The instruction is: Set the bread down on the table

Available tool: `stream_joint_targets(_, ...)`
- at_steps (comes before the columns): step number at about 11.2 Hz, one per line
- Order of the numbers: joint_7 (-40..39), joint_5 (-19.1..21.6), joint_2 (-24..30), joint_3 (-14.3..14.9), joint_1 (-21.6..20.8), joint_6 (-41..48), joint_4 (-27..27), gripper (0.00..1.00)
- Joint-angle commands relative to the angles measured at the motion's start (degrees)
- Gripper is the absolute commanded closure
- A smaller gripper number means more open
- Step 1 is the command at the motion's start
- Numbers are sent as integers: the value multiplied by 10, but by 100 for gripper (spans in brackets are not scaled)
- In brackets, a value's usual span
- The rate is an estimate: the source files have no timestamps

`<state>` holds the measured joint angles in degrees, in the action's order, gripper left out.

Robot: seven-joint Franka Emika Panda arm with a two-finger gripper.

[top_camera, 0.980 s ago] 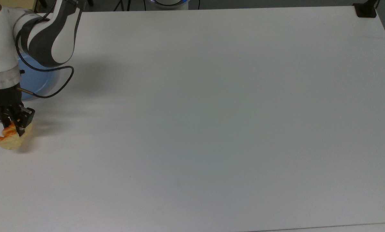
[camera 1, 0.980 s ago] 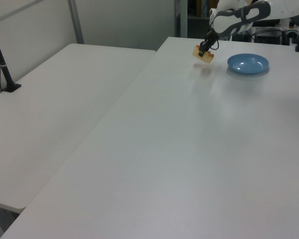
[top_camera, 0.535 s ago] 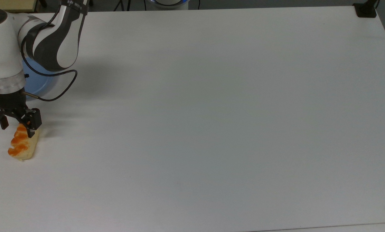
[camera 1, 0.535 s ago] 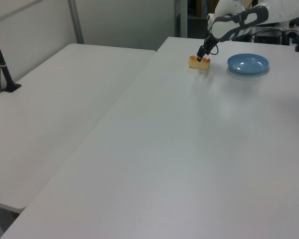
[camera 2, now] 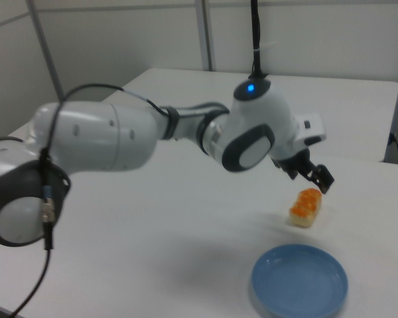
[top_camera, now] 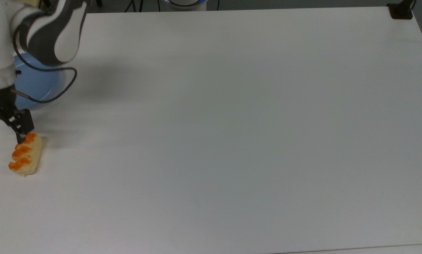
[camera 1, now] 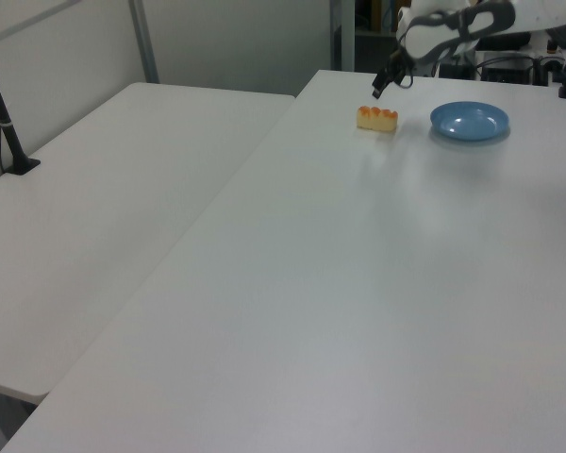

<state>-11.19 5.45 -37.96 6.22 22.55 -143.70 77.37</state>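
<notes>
Your bread (top_camera: pixel 25 154) lies on the surface (top_camera: pixel 232 123), apparently free; the end effector (top_camera: pixel 2 124) is released above it.

White table (top_camera: pixel 232 123), bread (top_camera: pixel 24 154), blue plate (top_camera: pixel 34 84)

Pale partition walls (camera 1: pixel 236 38), second white table (camera 1: pixel 104 198)

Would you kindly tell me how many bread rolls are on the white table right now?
1. The bread lies on the table near the top view's left edge, beside the blue plate, with the open pincer just above it.
</notes>
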Motion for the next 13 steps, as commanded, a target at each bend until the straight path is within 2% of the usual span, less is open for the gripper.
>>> stream_joint_targets(1,91,-4,140,3,-4,138,67,0)
stream_joint_targets(4,120,-7,259,-16,-3,324,99,0)
stream_joint_targets(7,130,-6,358,-19,-27,493,115,0)
stream_joint_targets(9,136,-11,401,-16,-80,521,140,0)
stream_joint_targets(11,127,-53,397,-15,-145,506,151,0)
stream_joint_targets(12,115,-61,395,-14,-170,483,154,0)
stream_joint_targets(13,87,-61,395,-15,-177,472,161,0)
